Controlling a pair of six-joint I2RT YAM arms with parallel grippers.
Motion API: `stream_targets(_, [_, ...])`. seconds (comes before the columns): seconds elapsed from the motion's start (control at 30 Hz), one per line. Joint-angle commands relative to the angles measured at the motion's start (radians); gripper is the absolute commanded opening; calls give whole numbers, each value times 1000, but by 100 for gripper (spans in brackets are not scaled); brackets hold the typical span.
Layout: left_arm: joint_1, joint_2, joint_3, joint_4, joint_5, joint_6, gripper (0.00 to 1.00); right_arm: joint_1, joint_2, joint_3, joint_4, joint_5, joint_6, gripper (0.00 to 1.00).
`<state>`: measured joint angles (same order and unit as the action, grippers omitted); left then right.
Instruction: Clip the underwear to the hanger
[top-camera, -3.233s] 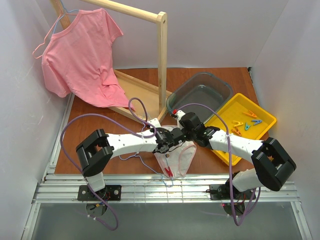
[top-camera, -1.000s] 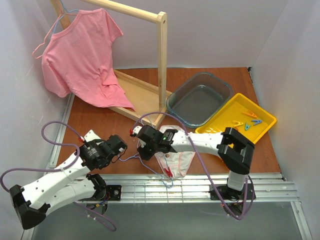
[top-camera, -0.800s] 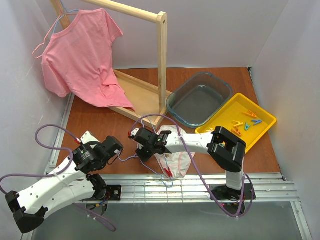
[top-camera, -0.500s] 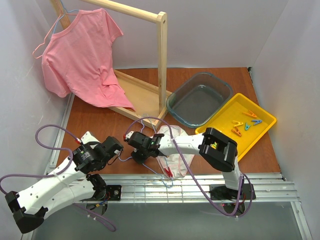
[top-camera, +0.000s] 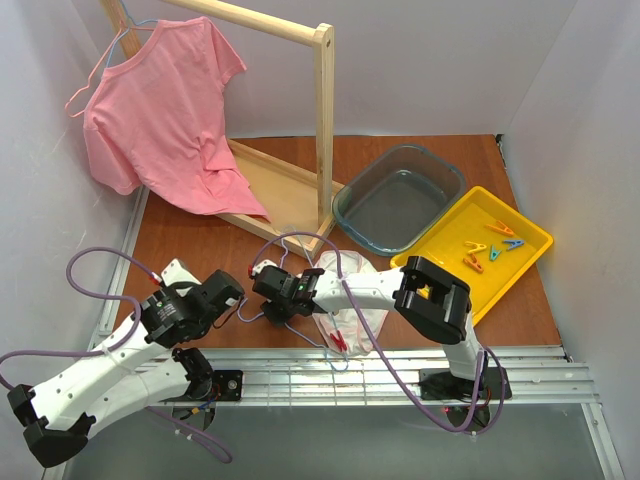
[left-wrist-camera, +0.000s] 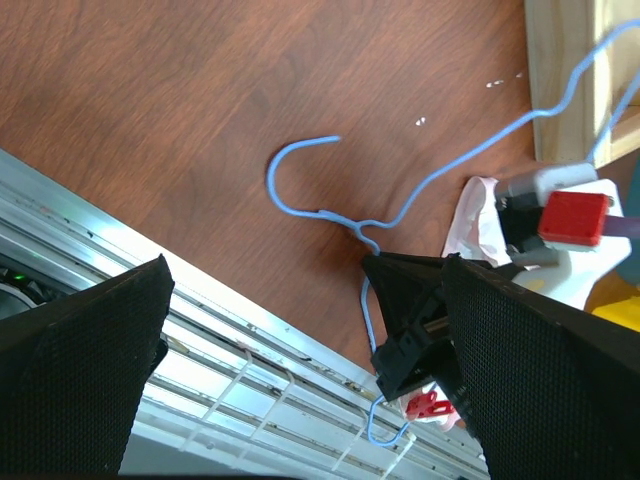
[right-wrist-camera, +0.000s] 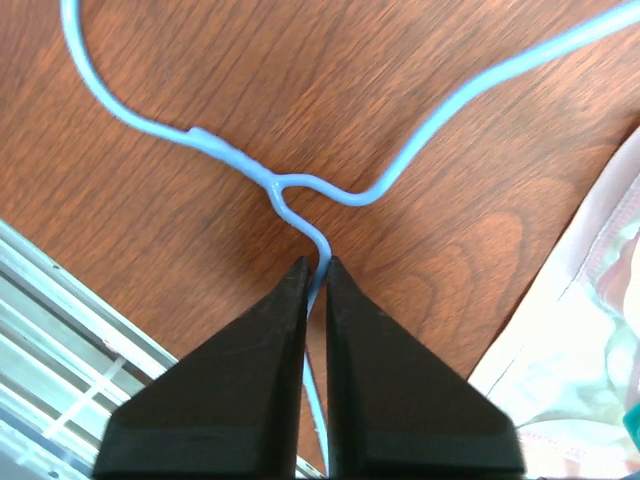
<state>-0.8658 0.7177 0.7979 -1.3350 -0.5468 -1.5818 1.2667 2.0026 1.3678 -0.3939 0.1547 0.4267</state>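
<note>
The light-blue wire hanger (right-wrist-camera: 225, 150) lies flat on the brown table, hook pointing left (left-wrist-camera: 285, 205). My right gripper (right-wrist-camera: 316, 262) is shut on the hanger's wire just below the twisted neck (top-camera: 268, 308). The white, pink-trimmed underwear (top-camera: 355, 318) lies under the hanger's right part, its edge at the right of the right wrist view (right-wrist-camera: 590, 340). A red peg (top-camera: 338, 343) sits at its near edge by the wire. My left gripper (top-camera: 228, 295) hovers left of the hook, jaws wide open with nothing between them (left-wrist-camera: 305, 262).
A pink T-shirt (top-camera: 160, 110) hangs on the wooden rail stand (top-camera: 325, 130) at the back left. A glass dish (top-camera: 400, 195) and a yellow tray (top-camera: 530, 232) with several coloured pegs stand at the right. Metal rails (top-camera: 330, 365) border the table's near edge.
My right gripper has slid left from the underwear to the hanger's neck and closed on the wire. The left arm has pulled back to the left and opened its gripper.
</note>
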Motion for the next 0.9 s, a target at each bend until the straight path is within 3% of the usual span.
stream_targets(0.0, [5, 3, 47, -61, -41, 20, 98, 7, 53, 7, -51, 13, 35, 2])
stream_targets(0.3, [5, -3, 70, -61, -51, 34, 98, 7, 30, 92, -108, -9, 95, 1])
stream_targets(0.67, [5, -27, 121, -56, -102, 63, 98, -3, -108, 125, -152, 3, 178, 1])
stream_targets(0.87, [5, -72, 103, 35, -91, 183, 97, -24, -122, 189, -178, 31, 188, 1])
